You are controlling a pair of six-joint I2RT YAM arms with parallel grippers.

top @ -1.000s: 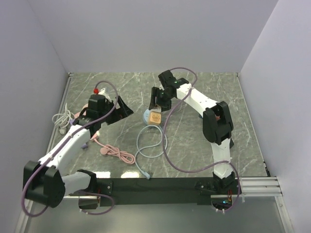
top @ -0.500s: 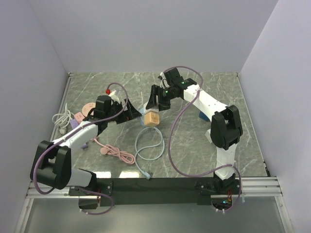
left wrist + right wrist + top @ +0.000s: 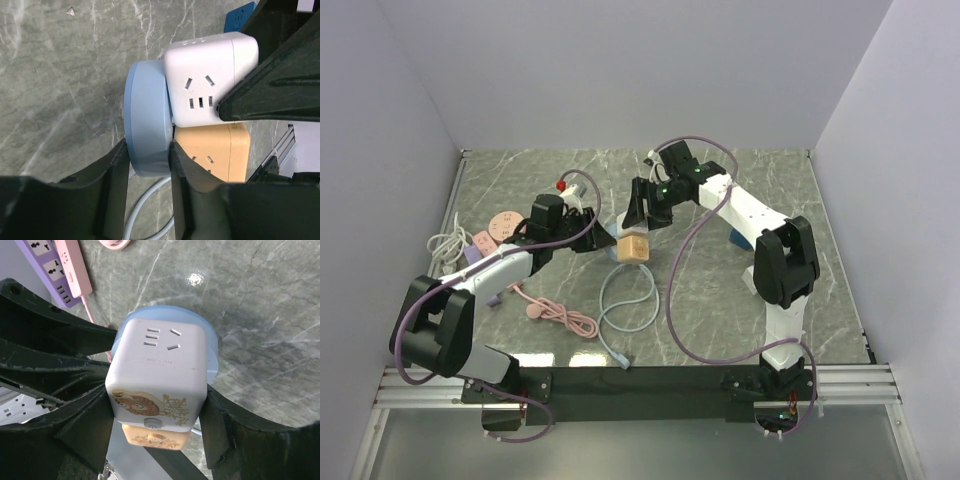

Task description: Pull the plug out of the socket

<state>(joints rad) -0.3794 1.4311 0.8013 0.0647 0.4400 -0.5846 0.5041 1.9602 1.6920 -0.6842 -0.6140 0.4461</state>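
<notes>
The plug (image 3: 636,246) is a white cube, next to a separate orange one. The socket (image 3: 146,125) is a pale blue disc pressed against both, with a light blue cable (image 3: 622,300) looping toward the front. My left gripper (image 3: 148,160) is shut on the socket's rim, one finger on each face. My right gripper (image 3: 157,415) is shut on the plug (image 3: 160,365), its fingers against two opposite sides. The socket's rim (image 3: 214,356) shows behind the cube. Both grippers (image 3: 605,238) (image 3: 640,220) meet at mid-table.
At the left lie a purple power strip (image 3: 480,252), a pink round socket (image 3: 503,222), a white cable (image 3: 443,245) and a pink cable (image 3: 560,317). A blue adapter (image 3: 735,238) lies under the right arm. Walls close the table on three sides.
My left arm has swung right to the cube and its jaws have closed from wide open onto the blue socket. The right gripper has kept its hold on the plug.
</notes>
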